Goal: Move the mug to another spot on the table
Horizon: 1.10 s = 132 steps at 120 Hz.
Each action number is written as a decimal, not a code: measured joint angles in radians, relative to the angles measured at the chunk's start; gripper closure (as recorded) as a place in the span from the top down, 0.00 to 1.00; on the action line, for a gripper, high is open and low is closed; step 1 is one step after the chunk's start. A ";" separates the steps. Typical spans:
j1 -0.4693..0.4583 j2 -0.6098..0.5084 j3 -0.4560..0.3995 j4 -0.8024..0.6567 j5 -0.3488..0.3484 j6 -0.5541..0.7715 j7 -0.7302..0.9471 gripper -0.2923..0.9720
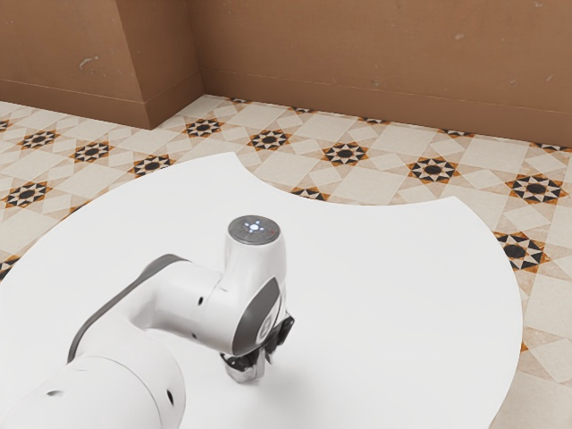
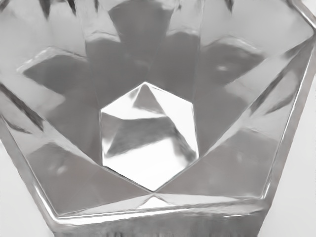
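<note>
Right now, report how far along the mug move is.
Done, it seems: the approach. The gripper sits low over the white table, and the wrist view looks straight down into the faceted glass mug just under the hand. In hand: the grasp, though whether the mug is held I cannot tell. Left: lifting it, carrying it to another spot and setting it down.

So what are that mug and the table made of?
The mug looks like clear glass, possibly polished metal: glossy angular facets with sharp grey reflections around a bright hexagonal base. The table looks like smooth matte white laminate or plastic: even colour, no glare.
</note>
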 joint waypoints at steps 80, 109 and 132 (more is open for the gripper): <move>0.010 -0.002 0.078 0.038 0.180 -0.005 -0.009 0.20; 0.092 0.004 0.083 0.040 0.223 0.007 -0.007 0.19; 0.145 0.005 0.075 0.042 0.236 0.023 -0.002 0.16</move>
